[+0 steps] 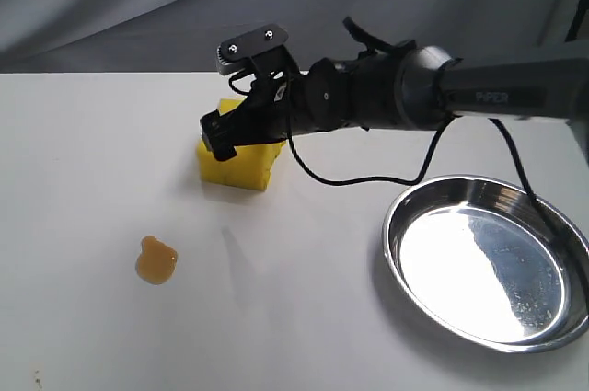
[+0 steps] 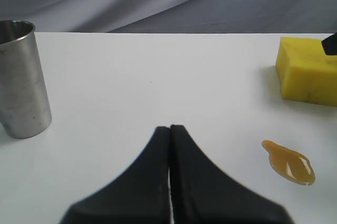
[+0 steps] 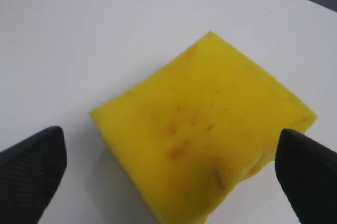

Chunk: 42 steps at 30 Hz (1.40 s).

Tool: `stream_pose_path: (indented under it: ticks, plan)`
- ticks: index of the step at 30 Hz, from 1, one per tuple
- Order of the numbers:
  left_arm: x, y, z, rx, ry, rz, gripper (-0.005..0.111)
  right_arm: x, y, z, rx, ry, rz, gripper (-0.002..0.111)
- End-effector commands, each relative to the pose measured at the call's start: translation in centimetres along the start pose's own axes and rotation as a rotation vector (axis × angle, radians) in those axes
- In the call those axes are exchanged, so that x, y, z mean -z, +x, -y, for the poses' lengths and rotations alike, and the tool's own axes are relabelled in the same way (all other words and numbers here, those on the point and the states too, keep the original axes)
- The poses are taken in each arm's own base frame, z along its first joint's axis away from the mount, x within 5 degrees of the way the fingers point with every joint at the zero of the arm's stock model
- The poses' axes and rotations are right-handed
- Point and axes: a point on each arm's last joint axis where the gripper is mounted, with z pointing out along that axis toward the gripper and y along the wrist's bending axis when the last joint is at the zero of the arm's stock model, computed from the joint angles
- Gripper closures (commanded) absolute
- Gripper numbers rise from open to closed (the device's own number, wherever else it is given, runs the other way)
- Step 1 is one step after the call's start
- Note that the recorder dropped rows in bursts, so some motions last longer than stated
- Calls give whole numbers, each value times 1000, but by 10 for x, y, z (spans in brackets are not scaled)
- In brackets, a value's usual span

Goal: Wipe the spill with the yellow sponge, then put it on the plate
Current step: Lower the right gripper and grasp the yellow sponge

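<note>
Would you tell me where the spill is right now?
In the exterior view, the spill lies on the left of the table, nearer the camera than the yellow sponge, not touching it, left of the plate.

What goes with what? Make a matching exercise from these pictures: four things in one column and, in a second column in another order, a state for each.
Things:
1. spill
2. plate
3. left gripper
4. right gripper

States:
A. fingers shut, holding nothing
B. fingers open, one on either side of the yellow sponge
C. shiny and empty
D. amber puddle on the white table, not yet wiped

Pairs: 1-D, 2-C, 3-A, 4-B
</note>
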Motion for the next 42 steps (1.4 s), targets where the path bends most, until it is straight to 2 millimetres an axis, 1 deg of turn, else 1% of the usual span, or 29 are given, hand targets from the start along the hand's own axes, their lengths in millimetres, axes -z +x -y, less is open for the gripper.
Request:
stream_pose_path:
  ticks: [1, 5, 9, 14, 20, 23, 26, 28, 31, 32, 42]
  plan:
    - [0, 0, 0, 0, 0, 12, 107, -12, 6, 2, -12, 17, 27, 3]
    - [0, 0, 0, 0, 0, 12, 107, -24, 15, 4, -13, 34, 39, 3]
    - [0, 0, 0, 0, 0, 12, 107, -28, 15, 6, -23, 56, 91, 3]
    - [0, 0, 0, 0, 0, 12, 107, -31, 15, 7, -52, 68, 114, 3]
    - [0, 0, 0, 0, 0, 12, 107, -41, 27, 9, -125, 75, 92, 3]
    - [0, 0, 0, 0, 0, 12, 107, -45, 33, 9, -125, 77, 78, 3]
    - [0, 0, 0, 0, 0, 12, 107, -46, 34, 9, -125, 76, 73, 7]
    - [0, 0, 0, 0, 0, 12, 107, -46, 34, 9, -124, 76, 73, 12]
    - [0, 0, 0, 0, 0, 12, 107, -46, 35, 8, -124, 73, 64, 24]
    - [0, 0, 0, 0, 0, 12, 107, -46, 35, 8, -124, 70, 57, 31]
    - [0, 0, 0, 0, 0, 12, 107, -46, 38, 7, -125, 58, 25, 77]
